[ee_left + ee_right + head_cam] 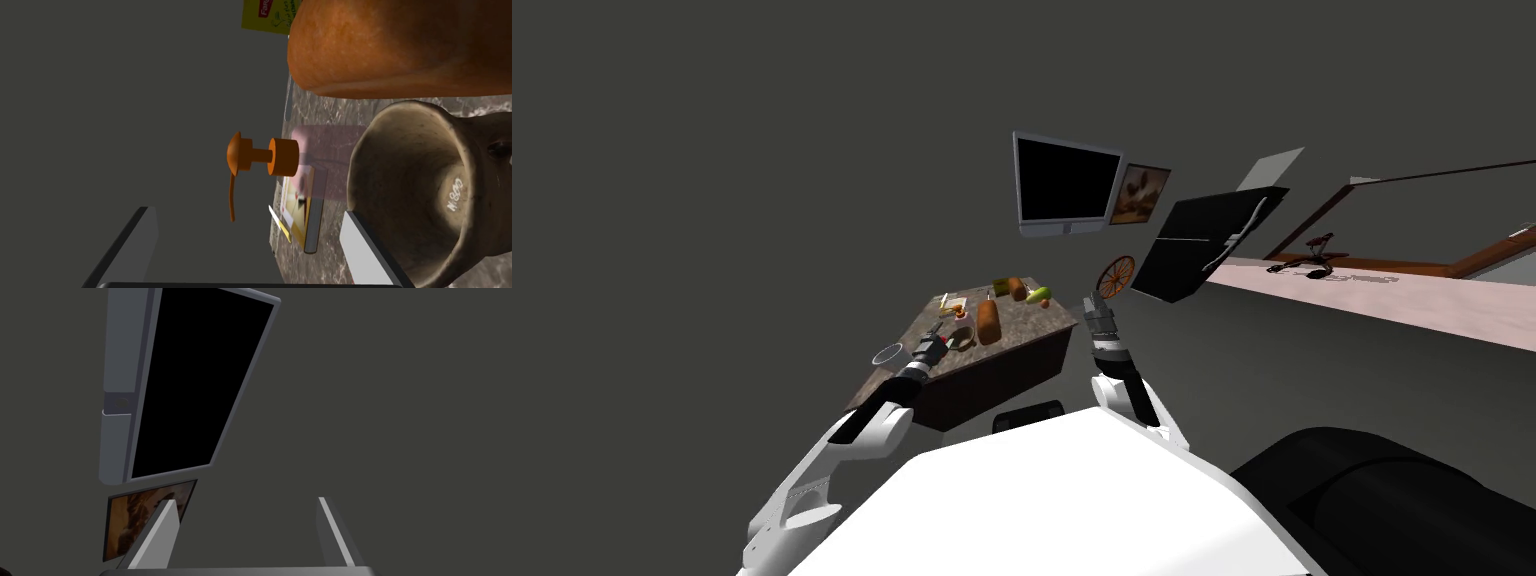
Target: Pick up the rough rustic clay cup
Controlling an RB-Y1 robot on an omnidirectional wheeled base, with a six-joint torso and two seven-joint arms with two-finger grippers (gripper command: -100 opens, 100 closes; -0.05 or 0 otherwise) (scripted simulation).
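The rough brown clay cup (415,195) stands upright on the dark marbled table top (325,107), near the table's front edge, with its wide mouth showing and pale marks on its inner bottom. A small handle hole sits on its side away from the gripper. The left gripper (245,212) hovers at the table's edge with its fingers spread apart and nothing between them. One finger (367,250) stands just in front of the cup's rim, so the cup lies off to that finger's outer side and not in the gap; whether finger and rim touch, I cannot tell. The other finger is higher up, above the first one.

Just beyond the cup lies a large orange-brown bread loaf (400,45), close to it. Behind the cup stands a soap dispenser (310,155) with an orange pump head and a pale, see-through pink body. A small yellow box (299,212) is right next to the dispenser. A yellow-green packet (270,15) shows past the loaf.

In the head view the right gripper (1094,303) is raised beside the table's right end, well apart from the cup, its fingers spread and holding nothing
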